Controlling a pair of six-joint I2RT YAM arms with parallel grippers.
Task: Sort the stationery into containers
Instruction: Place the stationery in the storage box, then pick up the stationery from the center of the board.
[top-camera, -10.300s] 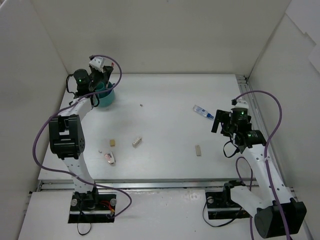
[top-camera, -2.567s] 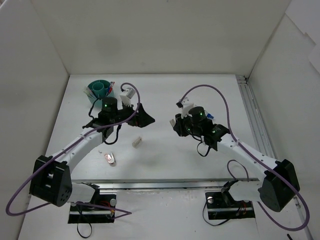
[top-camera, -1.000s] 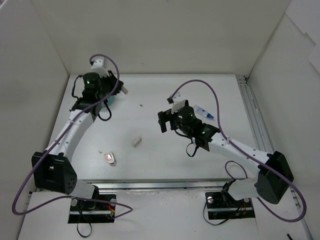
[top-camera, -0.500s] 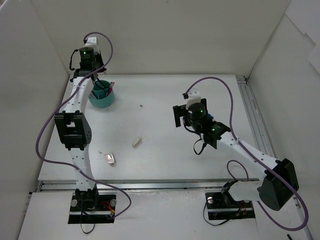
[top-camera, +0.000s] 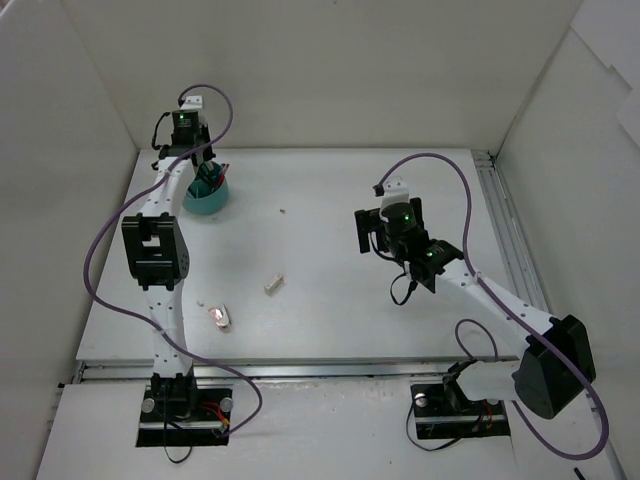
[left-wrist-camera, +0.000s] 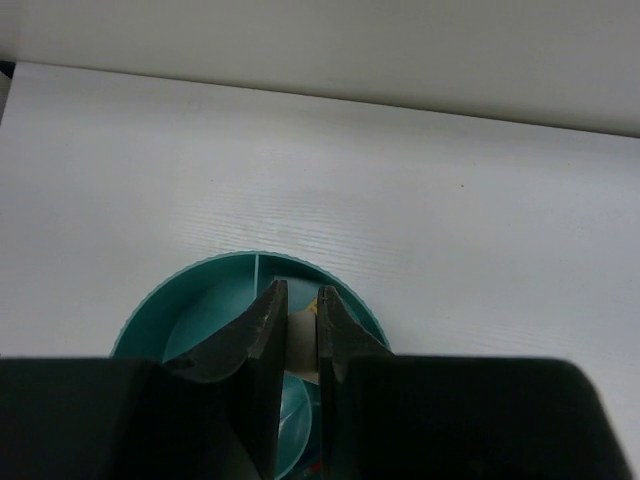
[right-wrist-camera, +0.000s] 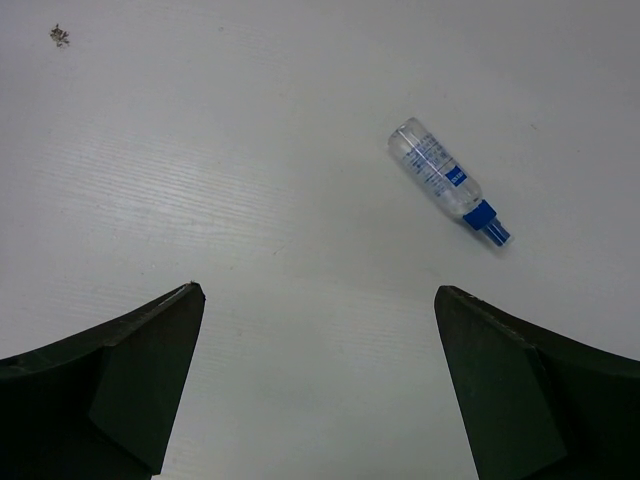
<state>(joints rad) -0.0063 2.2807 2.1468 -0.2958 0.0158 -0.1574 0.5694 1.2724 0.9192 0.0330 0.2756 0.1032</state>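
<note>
Found the left gripper (left-wrist-camera: 300, 290) hanging right over the teal cup (left-wrist-camera: 190, 290) in the far left corner, jaws squeezed on a little beige eraser (left-wrist-camera: 303, 319). Saw the right gripper (right-wrist-camera: 318, 291) spread wide above the table (right-wrist-camera: 250, 200), with the blue-white tube (right-wrist-camera: 448, 182) lying flat just ahead. Also spotted another eraser block (top-camera: 272, 284) loose mid-table, well apart from the cup.

We are working in a robotics lab cell: white panel walls (top-camera: 320, 70) boxing a table (top-camera: 330, 310) with bolted-down arm bases (top-camera: 185, 400).
</note>
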